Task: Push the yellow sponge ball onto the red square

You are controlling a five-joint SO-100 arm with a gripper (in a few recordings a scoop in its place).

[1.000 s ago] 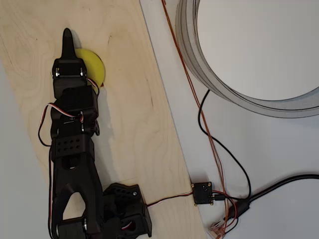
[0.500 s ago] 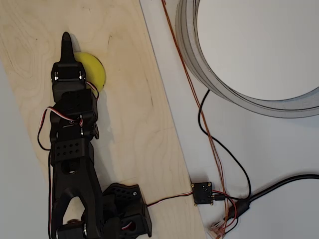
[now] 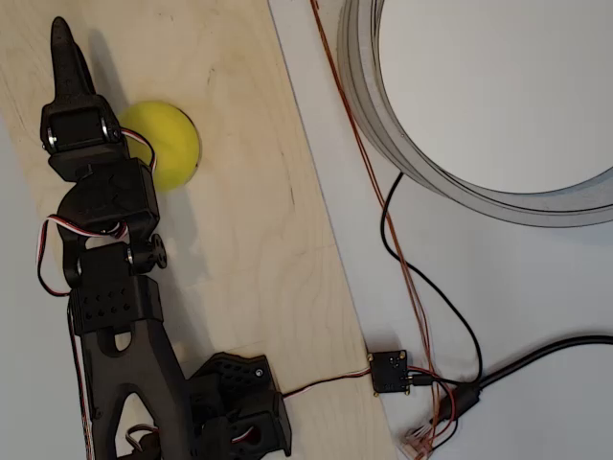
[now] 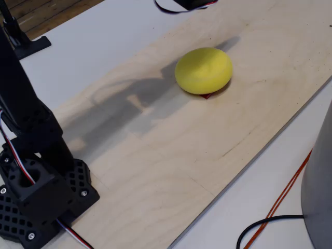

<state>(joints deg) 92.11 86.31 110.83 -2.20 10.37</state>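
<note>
The yellow sponge ball (image 3: 165, 144) lies on the upper left of the plywood board (image 3: 249, 240); the fixed view also shows the ball (image 4: 203, 70). It covers the red square (image 4: 206, 96), of which only a thin red sliver peeks out under the ball's near edge. My black gripper (image 3: 63, 34) points toward the top of the overhead view, left of the ball and beyond it. Its fingers are part open, holding nothing. The wrist block sits just left of the ball, close to it.
The arm's base (image 4: 39, 194) stands at the board's near end. A big grey ring-shaped tub (image 3: 460, 125) lies off the board to the right. Orange and black cables (image 3: 402, 268) run down to a small black module (image 3: 390, 371) on the white table.
The arm has swung left and stretched further up the overhead view. It no longer covers the ball, whose left side now shows. The ball has stayed about where it was.
</note>
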